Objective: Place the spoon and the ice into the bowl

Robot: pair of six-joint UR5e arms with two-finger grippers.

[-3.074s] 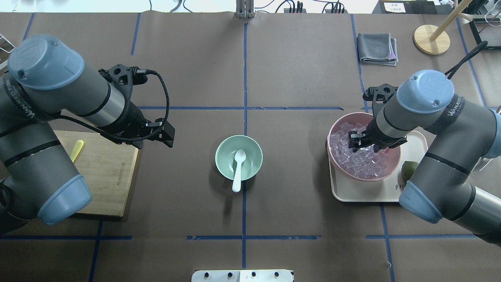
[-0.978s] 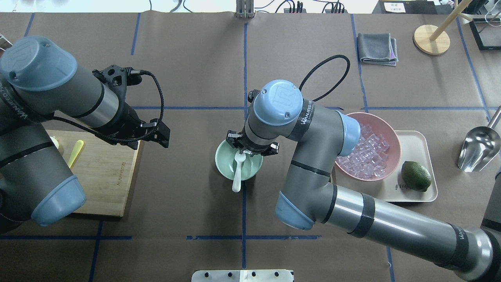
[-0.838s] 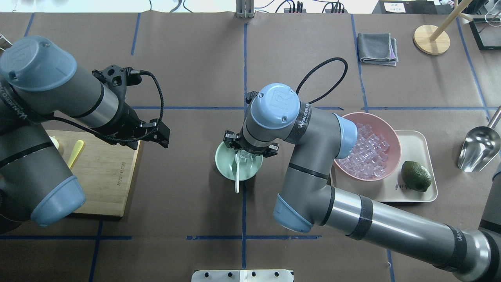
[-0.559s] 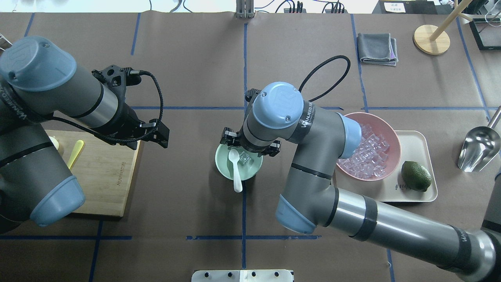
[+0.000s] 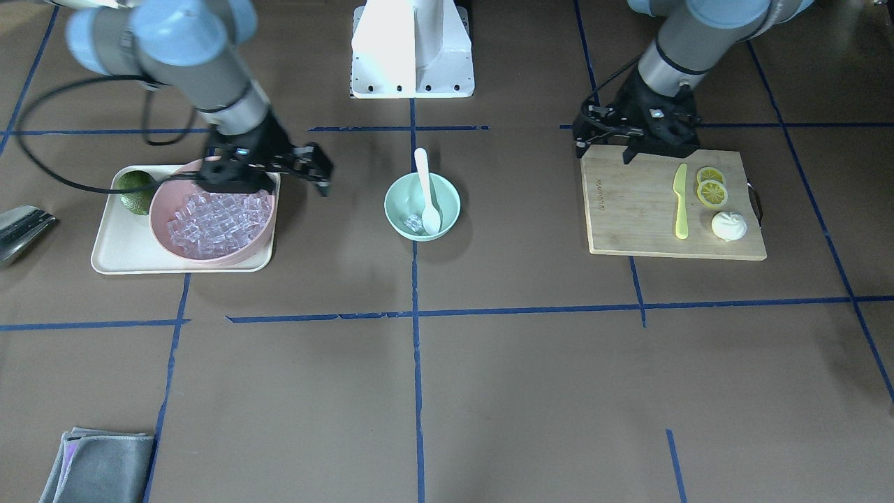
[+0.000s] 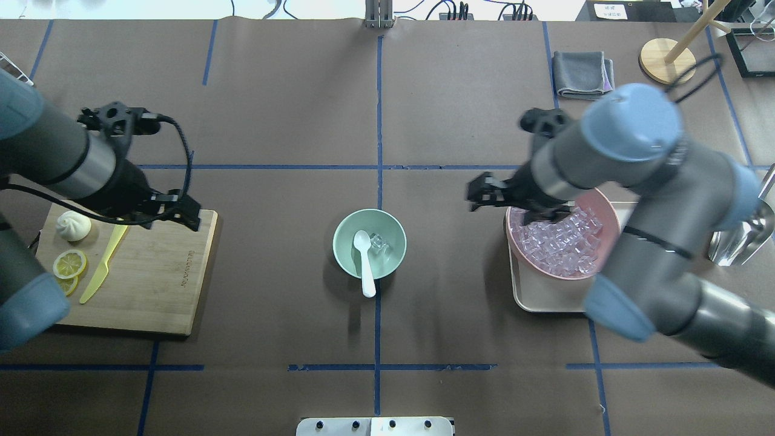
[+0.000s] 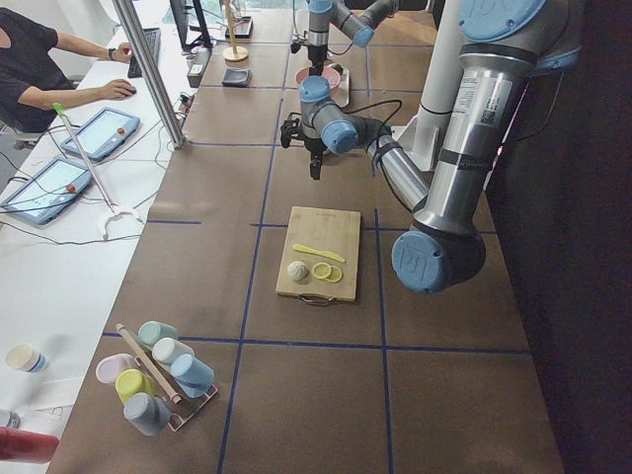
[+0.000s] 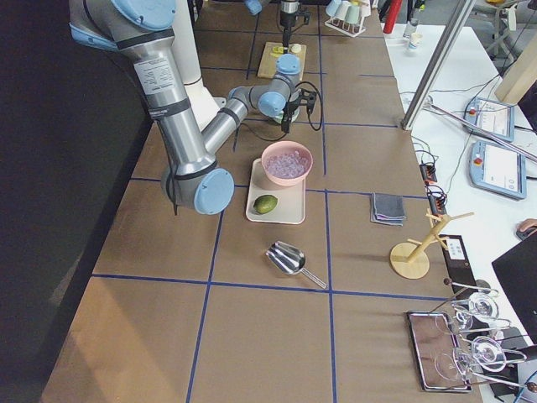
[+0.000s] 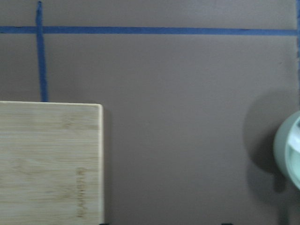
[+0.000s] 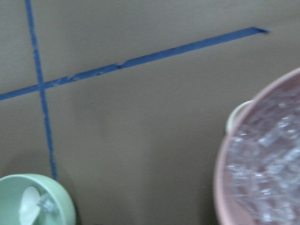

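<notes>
while the overhead view hides the green fruit (image 5: 134, 190) under the right arm (image 6: 629, 139), the front view shows it on the tray (image 5: 112, 258) beside the pink bowl (image 5: 158, 227). the spoon (image 6: 364, 264) lies in the bowl (image 6: 345, 254) at mid-table, handle over the rim toward the robot, ice (image 6: 379, 242) just beside its scoop. right gripper (image 5: 269, 175) hangs by the pink bowl's rim, jaws spread, empty; left gripper (image 5: 635, 148) likewise above the board (image 5: 628, 223) corner. board lettering: too small to read.
</notes>
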